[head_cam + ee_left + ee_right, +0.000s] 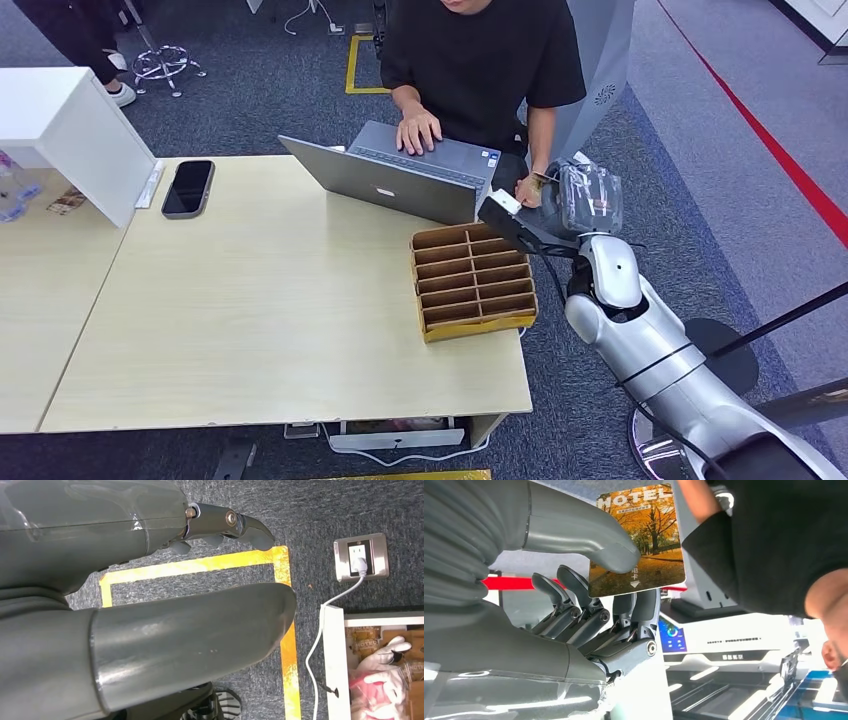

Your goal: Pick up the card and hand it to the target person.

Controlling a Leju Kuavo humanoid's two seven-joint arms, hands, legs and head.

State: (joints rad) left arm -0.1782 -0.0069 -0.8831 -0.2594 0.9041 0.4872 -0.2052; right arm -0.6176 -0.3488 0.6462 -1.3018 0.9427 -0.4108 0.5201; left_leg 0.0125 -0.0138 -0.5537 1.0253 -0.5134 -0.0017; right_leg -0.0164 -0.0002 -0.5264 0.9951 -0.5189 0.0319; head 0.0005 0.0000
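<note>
Beyond table [250, 330], right hand [589, 605] partly hides pinched card [644, 535].

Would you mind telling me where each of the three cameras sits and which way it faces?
Head view: high on the body, looking down at the table, the person and the right hand.
Left wrist view: behind the left hand, facing the carpeted floor.
Right wrist view: behind the right hand, facing the person.
Shared: head and right wrist views both show the card it holds.

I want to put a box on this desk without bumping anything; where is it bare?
The wide bare stretch of the table lies between the phone and the cardboard organizer, in front of the laptop. The far right corner is crowded: laptop, organizer, and right hand holding the card.
</note>
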